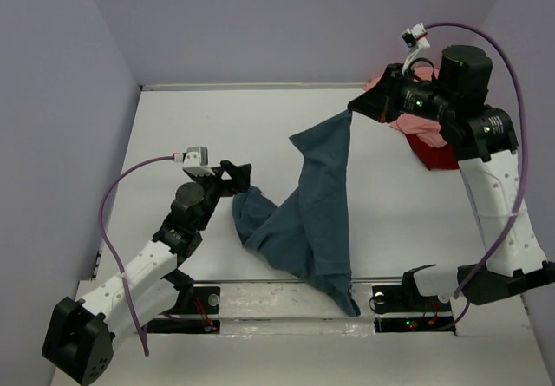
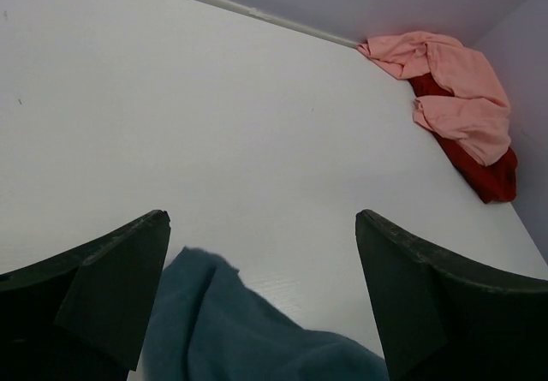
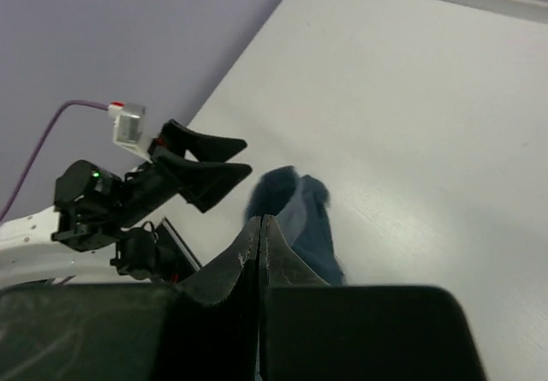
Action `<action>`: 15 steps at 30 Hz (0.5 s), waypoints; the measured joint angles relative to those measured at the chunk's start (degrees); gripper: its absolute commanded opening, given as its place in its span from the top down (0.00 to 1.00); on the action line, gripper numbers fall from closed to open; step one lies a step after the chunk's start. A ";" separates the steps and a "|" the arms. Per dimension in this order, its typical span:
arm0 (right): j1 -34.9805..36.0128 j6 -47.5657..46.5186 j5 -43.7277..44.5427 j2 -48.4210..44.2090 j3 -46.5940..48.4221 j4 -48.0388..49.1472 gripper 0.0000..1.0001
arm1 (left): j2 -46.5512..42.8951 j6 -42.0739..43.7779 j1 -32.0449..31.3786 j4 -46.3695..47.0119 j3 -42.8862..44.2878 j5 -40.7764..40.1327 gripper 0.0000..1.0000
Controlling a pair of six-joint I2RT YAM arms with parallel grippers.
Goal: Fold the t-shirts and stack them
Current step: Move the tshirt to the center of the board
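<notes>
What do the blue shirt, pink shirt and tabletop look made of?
Blue shirt: soft matte knit, probably cotton; it drapes in limp folds from the right gripper. Pink shirt: similar matte cloth, crumpled in soft creases. Tabletop: hard, smooth white board, possibly laminate or painted; faint sheen, no visible grain.

A white table (image 1: pixel 173 143) with a matte top fills the enclosure. Pale lavender walls close it in: the left wall (image 1: pixel 61 100) rises well out beyond the left claw (image 1: pixel 238 178), the back wall (image 1: pixel 286 22) stands behind the right claw (image 1: pixel 351 107), and the right wall (image 1: pixel 542 22) stands farther to that claw's right. A thin pale strip (image 1: pixel 251 85) runs along the joint between table and back wall. The light is soft and even, with faint shadows.
</notes>
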 measured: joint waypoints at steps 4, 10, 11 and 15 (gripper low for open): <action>-0.02 -0.50 2.32 3.96 -3.30 -0.46 1.00 | 0.24 0.00 0.00 0.20 0.00 1.66 0.01; 0.00 -1.33 2.93 3.98 -7.74 -0.98 1.00 | 4.98 0.00 0.00 3.69 0.02 7.43 0.01; -0.02 -1.51 2.91 3.61 -8.13 -1.11 1.00 | 6.99 -0.02 0.00 4.46 0.02 9.31 0.01; 0.00 -2.32 4.37 2.49 -8.85 -0.94 1.00 | 15.47 -0.24 0.00 5.44 1.90 15.85 0.02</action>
